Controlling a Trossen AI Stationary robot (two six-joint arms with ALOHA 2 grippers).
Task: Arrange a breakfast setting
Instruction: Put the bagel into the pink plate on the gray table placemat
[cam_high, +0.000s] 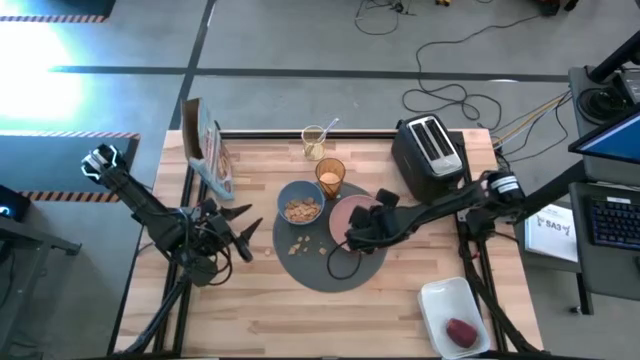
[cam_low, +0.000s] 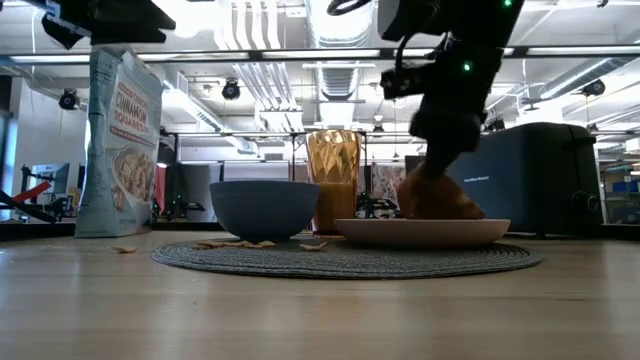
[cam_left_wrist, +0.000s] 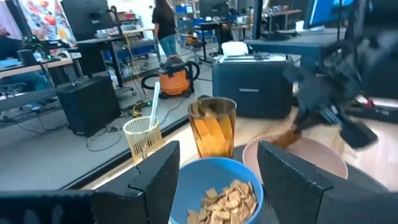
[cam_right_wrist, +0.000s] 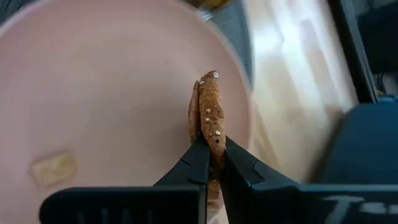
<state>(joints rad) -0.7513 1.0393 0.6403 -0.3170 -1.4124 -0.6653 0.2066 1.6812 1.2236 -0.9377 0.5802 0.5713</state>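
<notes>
Right claw clamped on toast edgewise over pink plate; should lower flat mid-plate, clear of the rim, before releasing.

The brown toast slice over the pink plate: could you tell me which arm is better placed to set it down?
The right. Its gripper is shut on the brown toast slice, held on edge just above the round pink plate. The left gripper waits open beside the small blue bowl, holding nothing.
</notes>
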